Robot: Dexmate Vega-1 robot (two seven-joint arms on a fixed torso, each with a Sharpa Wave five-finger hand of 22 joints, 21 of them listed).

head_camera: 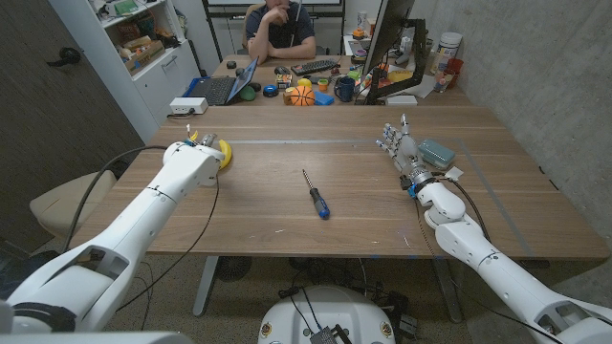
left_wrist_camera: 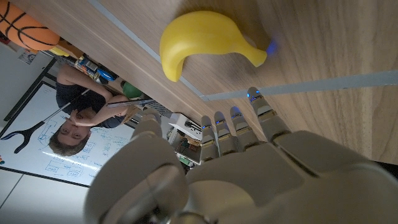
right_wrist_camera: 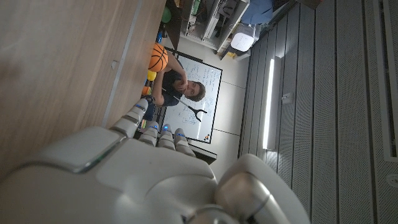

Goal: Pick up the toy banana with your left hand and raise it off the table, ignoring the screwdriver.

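Toy banana (left_wrist_camera: 205,45) lies on the tabletop (head_camera: 363,182) just ahead of your left hand's fingertips (left_wrist_camera: 258,99), hollow side toward them, not yet touched. In the head view the banana (head_camera: 223,153) peeks out beyond the left hand (head_camera: 194,153), at the far left of the wood.

Left hand (left_wrist_camera: 249,168): fingers straight and spread, thumb apart, nothing between them. Judged step: final approach, before the grasp.

Next move, as I read it: carry your fingers forward over the banana's arch, bring the thumb to the opposite side, close, then lift straight off the wood. The fruit is smooth and curved, so a grasp at its thick middle should hold better than one at the tapered end.

Screwdriver (head_camera: 315,197), blue handle, lies well apart from those fingers, mid-tabletop. Leave it.

Right hand (head_camera: 400,145) stands at the far side of the tabletop, fingers extended, holding nothing; beside it a small teal box (head_camera: 436,152).
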